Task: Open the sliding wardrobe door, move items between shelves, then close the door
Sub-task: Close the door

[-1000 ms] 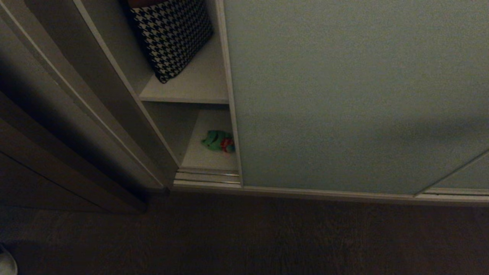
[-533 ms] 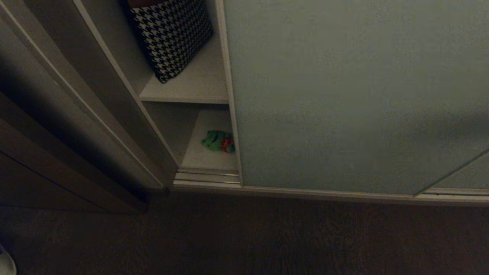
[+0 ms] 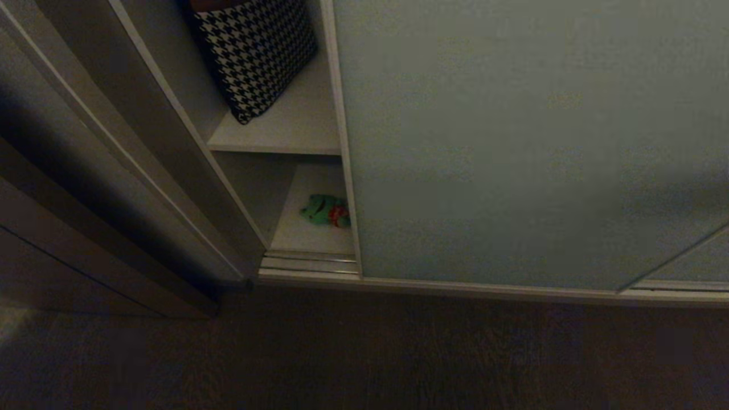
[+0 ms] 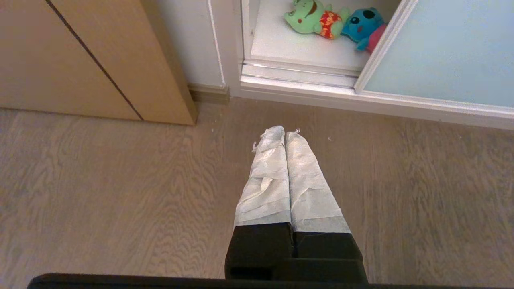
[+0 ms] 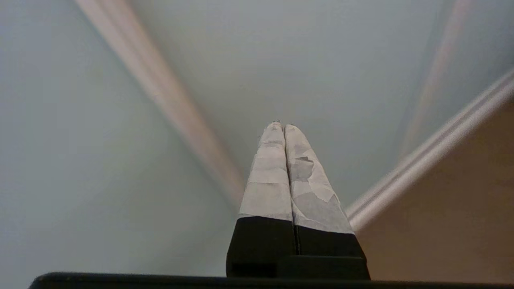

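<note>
Sliding wardrobe door (image 3: 512,142), grey-green w/ thin pale frame, covers most of the wardrobe front in head view, leaving only a narrow gap open at its left edge. Thru the gap: upper shelf (image 3: 296,128) carries a black-and-white houndstooth cushion (image 3: 256,51) leaning twd the back; lower shelf (image 3: 310,230) holds a green plush toy (image 3: 324,209) w/ red on it, lying just beside the door's frame edge. Left wrist view shows same green toy (image 4: 309,18) on the lower shelf w/ a blue plush toy (image 4: 361,24) touching it on the door side, a bit of pink showing, partly hidden by the door frame. Ribbed floor track (image 3: 307,263) runs along the front of the lower shelf; wood floor (image 3: 364,353) below it. Neither arm shows in head view. Left claw (image 4: 284,132) hangs over the floor, well apart from the wardrobe, pointing twd the gap, taped fingers pressed together, nothing between them. Right claw (image 5: 283,125) is up in front of the door panel (image 5: 100,120), tips aimed at it near a pale frame strip (image 5: 172,104); fingers pressed together, empty. Contact w/ the door: can't tell.
</note>
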